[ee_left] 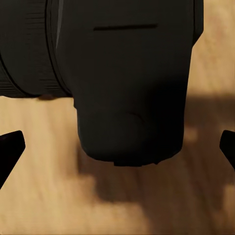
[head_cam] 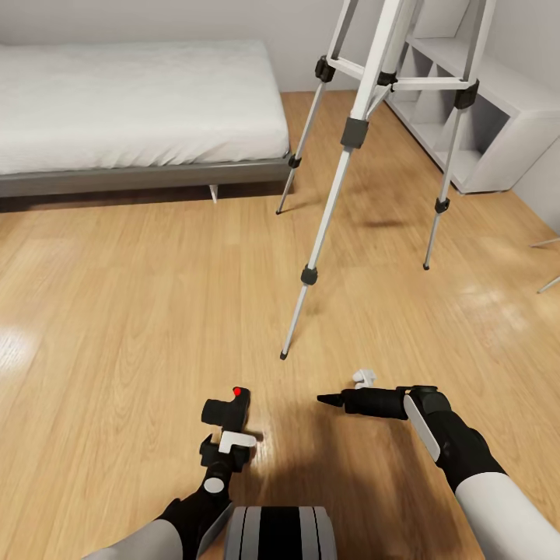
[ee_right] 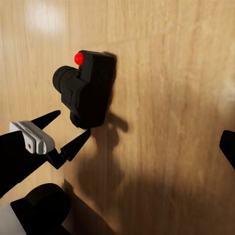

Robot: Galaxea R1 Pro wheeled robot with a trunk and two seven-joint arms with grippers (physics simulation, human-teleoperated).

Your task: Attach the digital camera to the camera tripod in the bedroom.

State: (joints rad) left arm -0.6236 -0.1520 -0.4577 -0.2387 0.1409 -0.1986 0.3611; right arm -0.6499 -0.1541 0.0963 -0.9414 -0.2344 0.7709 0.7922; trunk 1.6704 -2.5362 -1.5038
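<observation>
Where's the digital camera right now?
Head view, lower left: the digital camera is on the wood floor, just ahead of the open left hand, short of the tripod's nearest foot.

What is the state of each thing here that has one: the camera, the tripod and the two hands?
digital camera: lying on the wood floor, not gripped.
camera tripod: standing on its three spread legs; its top is out of frame.
left hand: open, fingers pointing at the camera.
right hand: open, holding nothing.

No readable text, label or number appears on anything.
</observation>
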